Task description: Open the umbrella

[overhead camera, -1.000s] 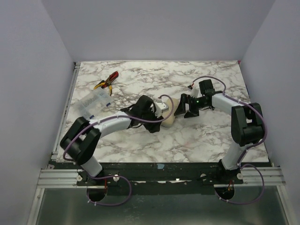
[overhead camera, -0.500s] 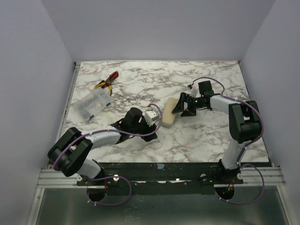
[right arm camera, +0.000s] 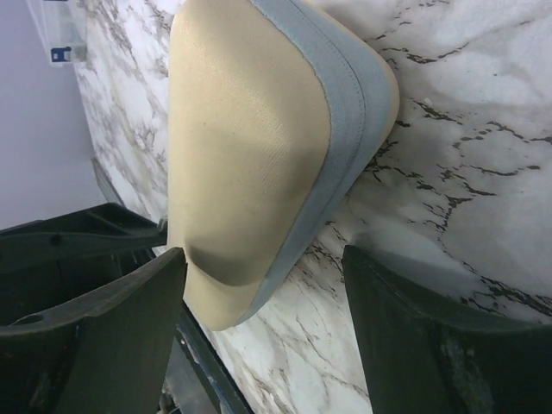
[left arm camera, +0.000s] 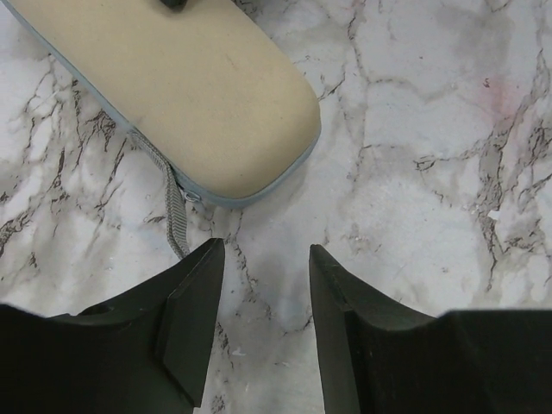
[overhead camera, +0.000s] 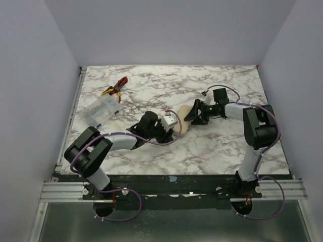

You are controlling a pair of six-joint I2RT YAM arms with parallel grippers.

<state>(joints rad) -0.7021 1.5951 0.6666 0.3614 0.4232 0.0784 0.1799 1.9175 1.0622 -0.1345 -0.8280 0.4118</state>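
The umbrella lies folded on the marble table as an oblong beige bundle with grey trim. Its shaft and handle knob are hidden. In the left wrist view its rounded end and a grey strap lie just ahead of my left gripper, which is open and empty over bare marble. In the top view the left gripper sits at the umbrella's near end. My right gripper is open at the far end. In the right wrist view the umbrella's end lies between the fingers, against one finger.
Red-and-yellow pliers lie at the back left. A clear plastic box sits left of the arms. Grey walls close in the table on three sides. The left arm's cable loops beside the umbrella.
The left gripper let go of the umbrella, drew back to the left, then came forward to its near end. The right gripper crept left around the far end. The umbrella still lies folded.
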